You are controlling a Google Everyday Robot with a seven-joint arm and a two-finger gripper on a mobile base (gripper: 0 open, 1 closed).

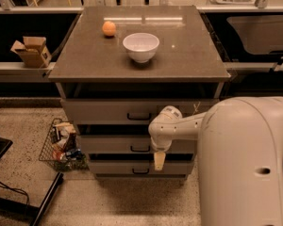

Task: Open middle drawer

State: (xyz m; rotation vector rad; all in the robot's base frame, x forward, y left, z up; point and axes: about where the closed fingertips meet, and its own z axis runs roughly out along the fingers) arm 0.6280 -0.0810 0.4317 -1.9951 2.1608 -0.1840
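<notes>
Evidently the step in hand is the reach; the middle drawer (108,144) sits shut in the stack under the bench (188,65), between the top drawer (99,111) and the bottom drawer (108,167), its front in line with theirs; its black handle (140,149) is at the centre of the front, untouched. The hand (159,161) hangs from the wrist (165,126) just right of that handle and a little below it, pointing down across the lower edge of the middle front towards the gap above the bottom drawer; I cannot tell whether it is open or closed, and it seems to hold nothing. On the bench stand a white bowl (141,46) and an orange (109,28), well clear of the work.

By my judgement the task has barely begun; no pull is possible from this pose. The next move calls for shifting the hand left and slightly up until it lines up with the bar, closing on it squarely, then drawing straight out towards the robot; the chief risk is drifting low and catching the bottom drawer's handle (140,171) instead.
</notes>
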